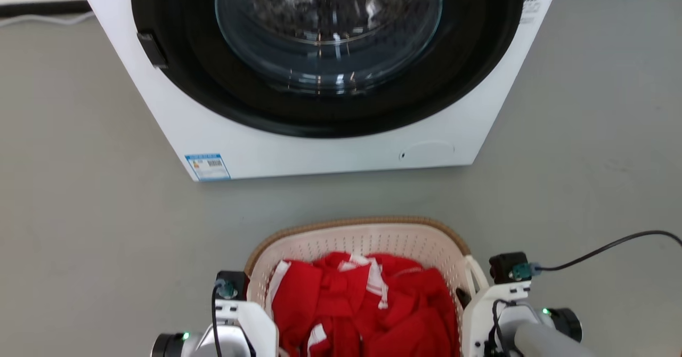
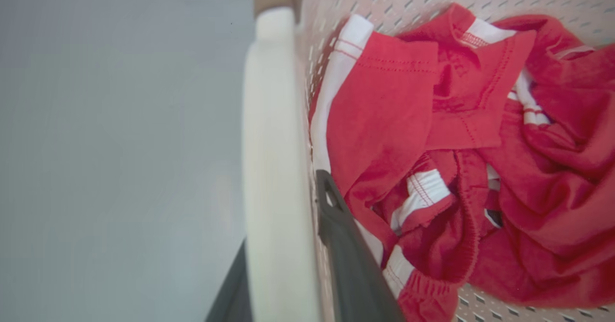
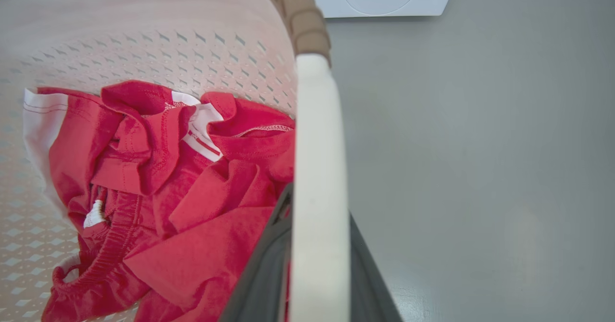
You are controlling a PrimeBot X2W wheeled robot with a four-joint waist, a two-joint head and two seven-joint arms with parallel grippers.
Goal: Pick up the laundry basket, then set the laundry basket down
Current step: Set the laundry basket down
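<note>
Jaws of left gripper and right gripper each clamp a loop handle of laundry basket. Grasp judged done; lift-off unclear; set-down pending.

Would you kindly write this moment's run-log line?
left tool: shut on left handle | right tool: shut on right handle | laundry basket: holds red clothes | ahead: washing machine

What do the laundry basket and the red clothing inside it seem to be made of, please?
Laundry basket: probably matte cream plastic, given its regular perforations; brown rim looks woven. Red clothing: soft fabric, shown by stitched hems and folds.
</note>
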